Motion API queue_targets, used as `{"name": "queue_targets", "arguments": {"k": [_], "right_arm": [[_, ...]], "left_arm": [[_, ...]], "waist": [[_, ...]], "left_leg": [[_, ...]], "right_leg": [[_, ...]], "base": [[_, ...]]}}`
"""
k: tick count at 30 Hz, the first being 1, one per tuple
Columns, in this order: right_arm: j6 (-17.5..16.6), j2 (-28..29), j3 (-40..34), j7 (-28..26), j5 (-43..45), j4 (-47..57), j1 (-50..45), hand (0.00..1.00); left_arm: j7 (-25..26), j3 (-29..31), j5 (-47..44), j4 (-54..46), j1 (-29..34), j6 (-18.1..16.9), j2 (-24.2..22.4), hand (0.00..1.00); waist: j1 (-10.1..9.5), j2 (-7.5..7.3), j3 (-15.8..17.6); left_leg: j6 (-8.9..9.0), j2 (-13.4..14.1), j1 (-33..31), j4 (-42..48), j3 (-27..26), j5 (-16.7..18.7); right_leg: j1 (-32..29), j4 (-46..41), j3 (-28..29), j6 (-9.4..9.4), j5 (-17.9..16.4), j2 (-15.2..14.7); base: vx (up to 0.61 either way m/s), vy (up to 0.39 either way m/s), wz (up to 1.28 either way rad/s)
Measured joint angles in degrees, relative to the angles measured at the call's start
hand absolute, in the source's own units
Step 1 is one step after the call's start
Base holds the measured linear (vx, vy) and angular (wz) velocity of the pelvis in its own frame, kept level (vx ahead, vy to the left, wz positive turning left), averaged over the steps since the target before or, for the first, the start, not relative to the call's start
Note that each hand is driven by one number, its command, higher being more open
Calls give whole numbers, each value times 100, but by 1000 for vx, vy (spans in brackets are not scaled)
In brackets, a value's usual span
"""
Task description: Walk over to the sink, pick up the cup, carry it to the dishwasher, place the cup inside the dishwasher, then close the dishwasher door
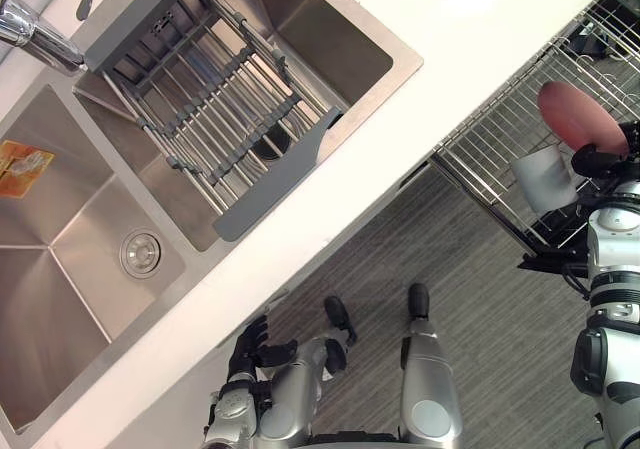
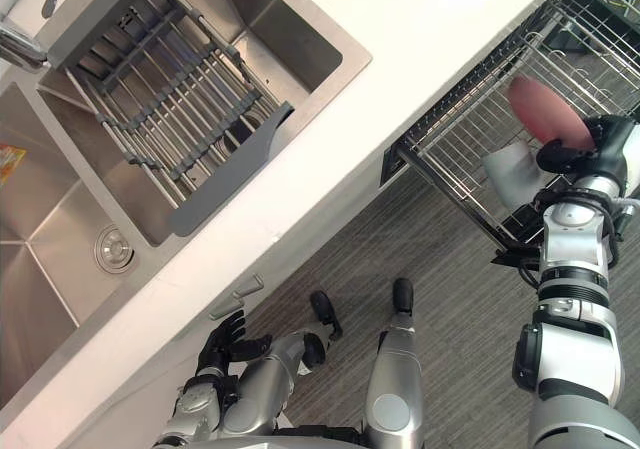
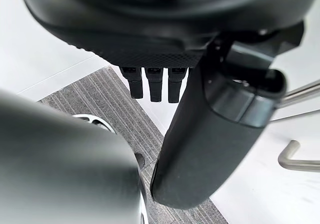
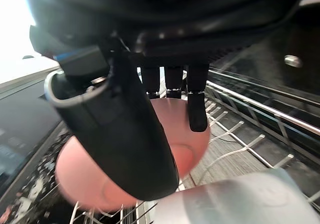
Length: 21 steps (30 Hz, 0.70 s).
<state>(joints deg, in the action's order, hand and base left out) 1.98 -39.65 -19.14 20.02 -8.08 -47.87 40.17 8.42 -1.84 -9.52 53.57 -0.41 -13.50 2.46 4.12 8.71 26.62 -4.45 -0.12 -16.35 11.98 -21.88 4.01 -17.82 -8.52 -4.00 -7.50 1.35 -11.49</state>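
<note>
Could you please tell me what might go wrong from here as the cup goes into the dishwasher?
1. The pink rounded cup, held in the right hand, hangs close beside a pale grey vessel already in the wire dishwasher rack; lowering it could knock that vessel.
2. The thumb and fingers seem to pinch its smooth curved side, so it might slip or land tilted on the wires.
</note>
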Motion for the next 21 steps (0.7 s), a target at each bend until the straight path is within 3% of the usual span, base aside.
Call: {"name": "queue_targets", "arguments": {"k": [7, 21], "right_arm": [[4, 232, -312, 7, 1, 72, -48, 90], [25, 1159, -571, 144, -296, 2738, -1996, 90]], "left_arm": [[2, 4, 2, 0, -6, 28, -1, 90], [-3, 11, 249, 86, -49, 191, -3, 90]], "waist": [[-18, 0, -1], [54, -15, -75]], "left_leg": [[3, 6, 40, 6, -28, -2], [13, 1, 283, 18, 218, 5]], "right_leg": [[2, -45, 33, 0, 0, 2], [514, 206, -242, -8, 19, 8]], "base": [[-7, 6, -2], [1, 2, 8]]}}
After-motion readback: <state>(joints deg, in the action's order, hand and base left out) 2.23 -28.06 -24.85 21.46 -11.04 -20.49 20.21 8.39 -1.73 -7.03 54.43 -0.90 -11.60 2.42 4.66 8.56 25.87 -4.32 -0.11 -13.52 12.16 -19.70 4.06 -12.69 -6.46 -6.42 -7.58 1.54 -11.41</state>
